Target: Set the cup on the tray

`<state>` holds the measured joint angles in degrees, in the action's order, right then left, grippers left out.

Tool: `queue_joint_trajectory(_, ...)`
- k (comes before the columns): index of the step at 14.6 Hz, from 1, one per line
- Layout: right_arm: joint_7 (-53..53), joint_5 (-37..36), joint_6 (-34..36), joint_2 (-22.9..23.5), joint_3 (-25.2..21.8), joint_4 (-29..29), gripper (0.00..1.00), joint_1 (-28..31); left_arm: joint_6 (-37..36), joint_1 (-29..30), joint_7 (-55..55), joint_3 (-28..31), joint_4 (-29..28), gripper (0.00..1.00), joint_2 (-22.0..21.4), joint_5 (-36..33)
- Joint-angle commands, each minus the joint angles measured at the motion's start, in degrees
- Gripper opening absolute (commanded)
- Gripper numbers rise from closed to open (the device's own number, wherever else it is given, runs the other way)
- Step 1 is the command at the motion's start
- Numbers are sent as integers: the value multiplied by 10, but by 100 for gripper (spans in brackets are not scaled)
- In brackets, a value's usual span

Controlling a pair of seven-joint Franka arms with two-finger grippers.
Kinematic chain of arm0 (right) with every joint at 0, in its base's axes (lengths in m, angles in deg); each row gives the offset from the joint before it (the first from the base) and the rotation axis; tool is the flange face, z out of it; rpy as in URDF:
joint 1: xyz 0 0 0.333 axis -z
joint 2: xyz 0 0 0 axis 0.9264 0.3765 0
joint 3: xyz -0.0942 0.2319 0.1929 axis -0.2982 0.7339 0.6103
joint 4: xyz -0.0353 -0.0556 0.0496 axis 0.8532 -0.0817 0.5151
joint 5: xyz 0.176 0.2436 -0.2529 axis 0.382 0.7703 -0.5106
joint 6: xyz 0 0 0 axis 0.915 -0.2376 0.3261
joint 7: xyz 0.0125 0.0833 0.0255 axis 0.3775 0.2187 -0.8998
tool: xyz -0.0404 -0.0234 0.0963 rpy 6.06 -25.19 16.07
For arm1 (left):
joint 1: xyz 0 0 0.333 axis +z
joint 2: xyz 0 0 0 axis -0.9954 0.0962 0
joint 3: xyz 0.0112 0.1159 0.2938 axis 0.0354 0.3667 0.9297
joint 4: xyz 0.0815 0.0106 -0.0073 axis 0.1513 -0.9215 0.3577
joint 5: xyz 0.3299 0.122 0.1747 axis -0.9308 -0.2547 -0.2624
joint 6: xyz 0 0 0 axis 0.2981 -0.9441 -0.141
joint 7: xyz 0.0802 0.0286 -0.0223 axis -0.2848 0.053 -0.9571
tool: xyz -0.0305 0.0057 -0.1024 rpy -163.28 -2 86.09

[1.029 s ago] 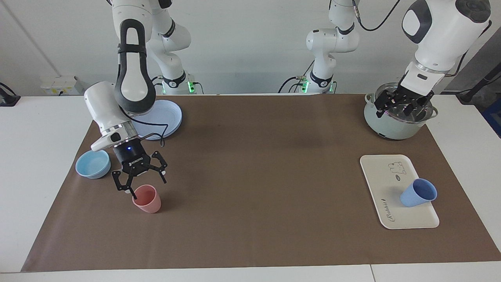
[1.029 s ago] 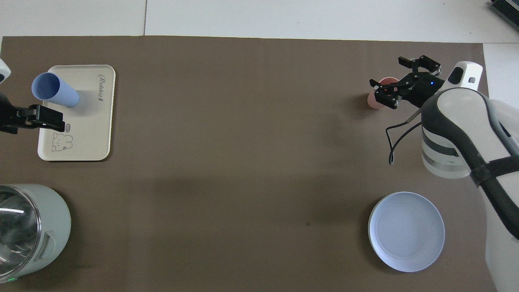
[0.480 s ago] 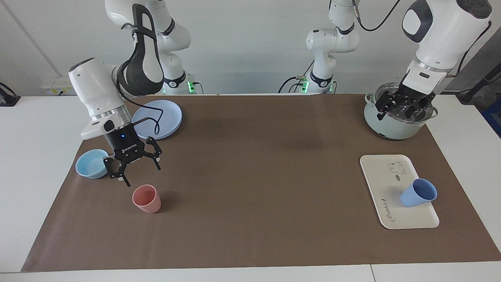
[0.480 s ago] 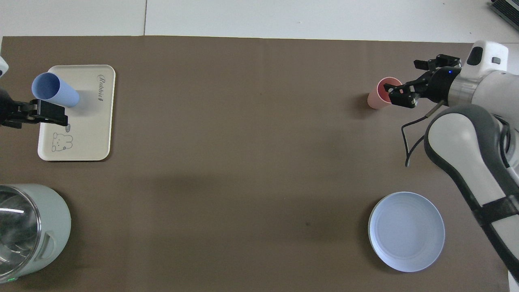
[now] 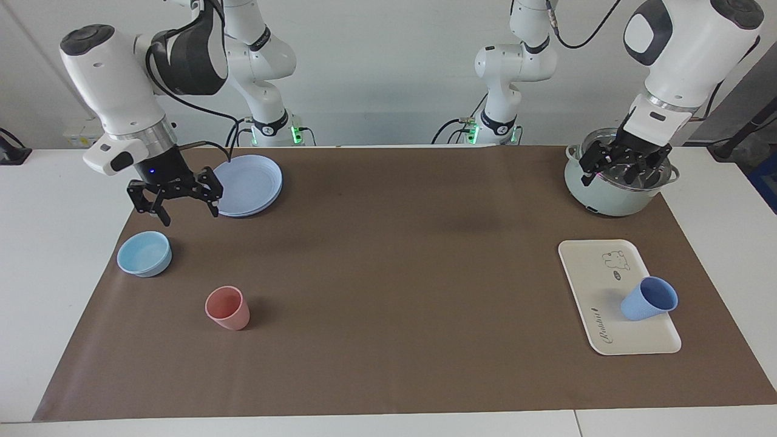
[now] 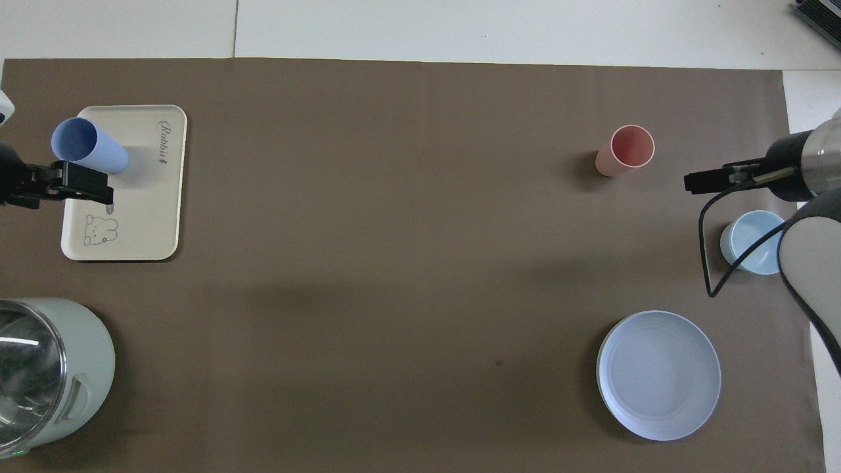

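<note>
With the cup (image 5: 648,306) already standing on the tray (image 5: 592,267), well below the left pincer (image 5: 624,166) hanging apart over the tray, both arms are best clearing away high, the right pincer (image 5: 175,200) also apart, empty.

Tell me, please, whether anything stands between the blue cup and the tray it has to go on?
Nothing visible does: the blue cup already stands on the tray, at the end farther from the robots, by the "Rabbit" lettering. Neither open tool touches it: the left tool hangs over the tray, the right tool near the plate.
</note>
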<state>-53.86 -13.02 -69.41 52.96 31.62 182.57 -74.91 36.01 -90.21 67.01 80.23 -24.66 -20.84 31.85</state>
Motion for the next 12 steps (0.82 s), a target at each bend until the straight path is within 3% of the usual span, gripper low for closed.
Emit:
queue_joint_trajectory(1, -118, -34, 114, 4, 5, -56, 100, 2, 1, -5, 9, 5, -15, 100, -10, 7)
queue_joint_trajectory(9, -117, -26, 152, -22, 11, -49, 100, 23, 2, -2, 10, 5, -24, 100, -14, 7)
queue_joint_trajectory(12, -107, -25, 180, -23, 64, -60, 100, 89, 2, -2, 10, 5, -24, 100, -14, 7)
